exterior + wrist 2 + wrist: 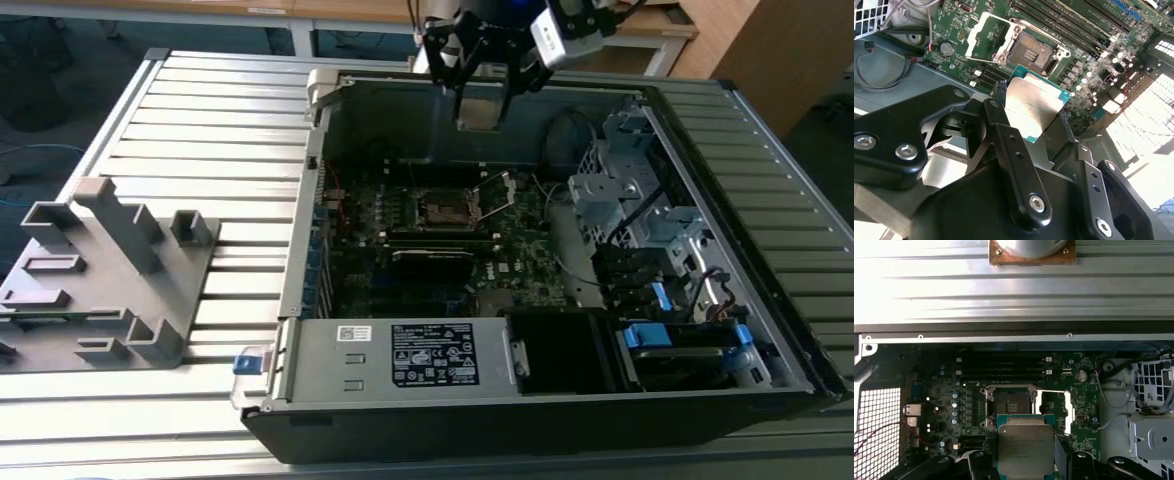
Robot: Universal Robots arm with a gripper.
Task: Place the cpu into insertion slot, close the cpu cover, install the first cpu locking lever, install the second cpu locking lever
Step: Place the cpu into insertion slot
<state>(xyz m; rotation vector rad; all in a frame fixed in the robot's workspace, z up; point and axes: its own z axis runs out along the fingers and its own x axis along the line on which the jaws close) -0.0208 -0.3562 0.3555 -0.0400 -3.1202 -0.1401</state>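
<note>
1. Hidden: near edge of cpu (pixel 1033 106) cut off behind gripper body in both wrist views.
2. Gripper (pixel 482 100) hangs over PC case (pixel 307 300) far wall; fingers (pixel 1004 130) pinch cpu by opposite edges.
3. Insertion slot (pixel 1011 402) bare, cpu well apart from it; cpu cover (pixel 1068 412) swung open just beside.
4. Ext. view, L to R: grey fixture (pixel 107 270) on slatted table (pixel 200 110), open case, drive cages (pixel 641 190).

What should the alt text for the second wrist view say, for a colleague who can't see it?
The gripper holds the cpu between its black fingers, short of the empty insertion slot on the green motherboard. The cpu cover is swung open beside the slot.
</note>
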